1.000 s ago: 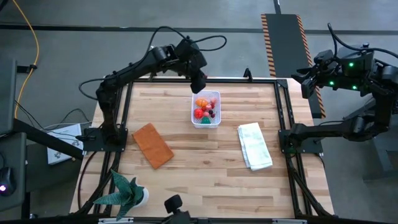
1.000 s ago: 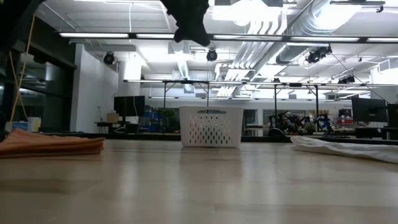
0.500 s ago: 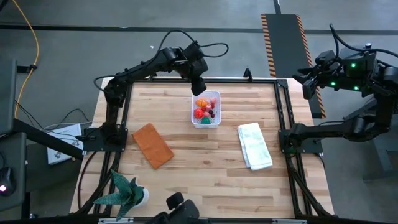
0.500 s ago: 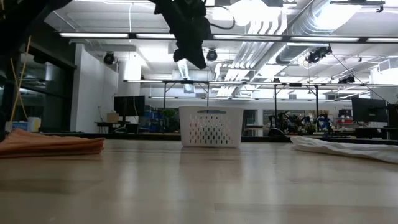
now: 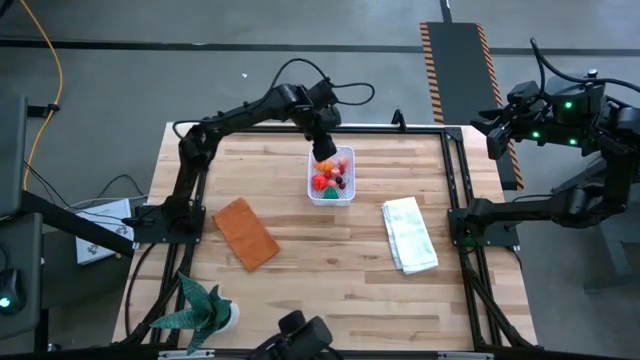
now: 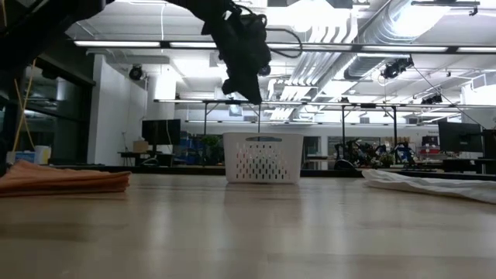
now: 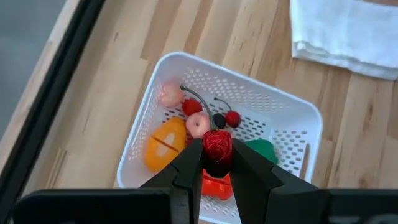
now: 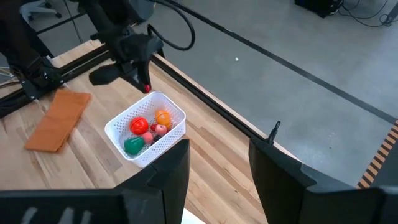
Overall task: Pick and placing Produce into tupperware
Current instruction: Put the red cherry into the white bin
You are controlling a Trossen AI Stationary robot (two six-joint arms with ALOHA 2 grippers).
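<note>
Your left gripper (image 7: 217, 163) hangs over the far side of the white perforated tub (image 5: 331, 176), which sits near the far middle of the wooden table (image 5: 330, 270), and its fingers are clamped on a small round red piece (image 7: 217, 145) held above the tub's contents. Look inside the tub and you see the rest of the produce: an orange rounded piece (image 7: 165, 144) against one short wall, a pale pink piece (image 7: 171, 94) in a corner, a pink ball (image 7: 199, 124) and a small red berry (image 7: 191, 107) near the middle, a dark berry (image 7: 218, 119) touching a red cherry-like berry (image 7: 232, 118) with thin stems curving up from them, a green piece (image 7: 262, 150) by the opposite wall, and a red tomato-like piece (image 7: 214, 185) partly hidden under your fingers. From table height the tub (image 6: 263, 157) stands upright with the gripper (image 6: 245, 74) clear above its rim. Your right gripper (image 8: 217, 162) waits well off the table's far right corner, its fingers standing apart with nothing between them. A folded white cloth (image 5: 409, 234) lies to the right of the tub, an orange-brown flat rectangle (image 5: 245, 233) to its near left, and a green spiky plant (image 5: 200, 305) stands at the near left corner.
</note>
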